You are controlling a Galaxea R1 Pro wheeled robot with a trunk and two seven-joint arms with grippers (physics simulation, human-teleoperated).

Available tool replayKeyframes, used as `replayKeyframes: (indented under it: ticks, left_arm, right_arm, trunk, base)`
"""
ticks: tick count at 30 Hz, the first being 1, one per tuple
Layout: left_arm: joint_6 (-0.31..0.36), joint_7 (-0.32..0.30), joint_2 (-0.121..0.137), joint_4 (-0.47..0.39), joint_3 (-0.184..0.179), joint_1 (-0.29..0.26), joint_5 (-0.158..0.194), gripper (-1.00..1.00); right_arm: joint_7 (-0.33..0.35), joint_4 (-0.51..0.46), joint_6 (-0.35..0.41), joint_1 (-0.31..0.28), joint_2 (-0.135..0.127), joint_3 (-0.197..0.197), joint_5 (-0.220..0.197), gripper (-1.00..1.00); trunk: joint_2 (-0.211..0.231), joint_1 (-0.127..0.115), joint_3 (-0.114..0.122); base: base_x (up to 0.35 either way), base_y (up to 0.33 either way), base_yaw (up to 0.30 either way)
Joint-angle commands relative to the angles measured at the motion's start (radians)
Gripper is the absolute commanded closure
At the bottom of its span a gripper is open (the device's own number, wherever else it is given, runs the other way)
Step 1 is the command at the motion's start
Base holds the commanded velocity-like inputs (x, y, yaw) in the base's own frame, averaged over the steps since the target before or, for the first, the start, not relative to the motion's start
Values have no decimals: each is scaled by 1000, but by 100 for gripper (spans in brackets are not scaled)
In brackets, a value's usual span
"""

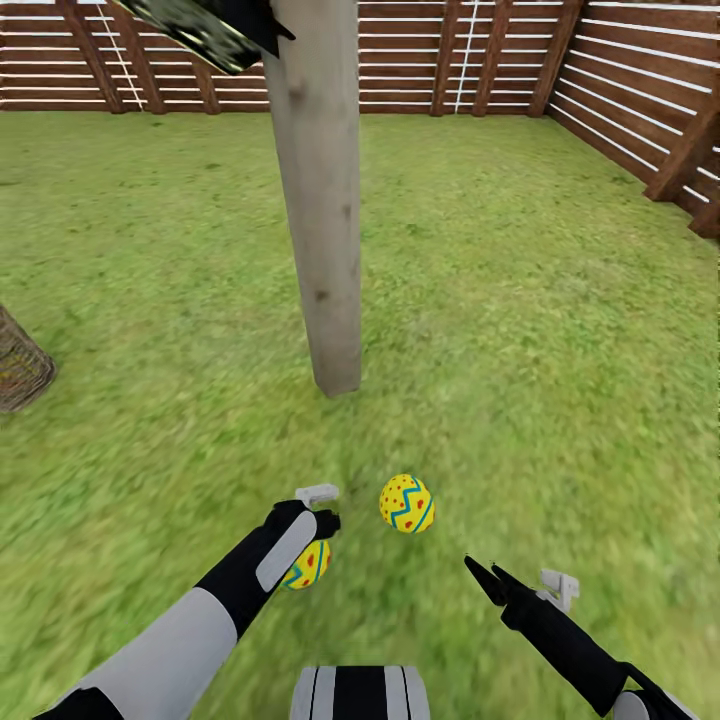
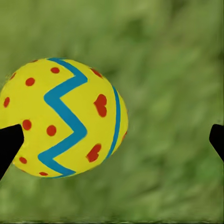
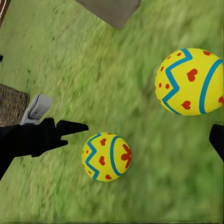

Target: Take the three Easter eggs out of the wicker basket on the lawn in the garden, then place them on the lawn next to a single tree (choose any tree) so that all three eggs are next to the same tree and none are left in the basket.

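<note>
Two yellow Easter eggs with blue zigzags and red dots lie on the lawn just in front of the tree's pale trunk. One egg sits free on the grass. The other egg lies under my left gripper, which is open. The left wrist view has this egg between the spread fingers, close to one fingertip. My right gripper hovers open to the right, empty, and its camera looks over both eggs. The wicker basket stands at the left edge.
A brown slatted fence closes off the far side and the right of the garden. A dark patterned panel shows at the top beside the trunk. Open grass stretches to the right of the tree and between the tree and the basket.
</note>
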Motion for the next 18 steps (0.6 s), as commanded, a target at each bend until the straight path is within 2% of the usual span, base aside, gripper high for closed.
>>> replayKeyframes:
  ticks: [1,11,16,17,18]
  left_arm:
    - [0,10,0,-1,-3,-1,10,-100]
    - [2,10,2,0,4,-1,12,-100]
    - [27,12,1,1,10,-3,16,-100]
    - [31,12,1,2,19,-3,17,-100]
    - [38,19,1,2,55,-3,16,-100]
  right_arm:
    - [1,-1,7,0,1,-1,-6,-100]
    - [1,-1,8,0,1,-1,-6,-100]
    - [-6,-1,9,-1,1,-1,-2,-100]
    - [-8,-1,9,-1,1,-1,-2,-100]
    - [-9,-1,8,-1,2,0,0,-100]
  trunk:
    - [0,-1,3]
    - [2,-6,42]
    - [3,-8,61]
    - [4,-8,65]
    - [4,-9,69]
  base:
    - [-348,0,0]
    - [-349,0,0]
    - [-349,0,0]
    - [-349,0,0]
    - [-349,0,0]
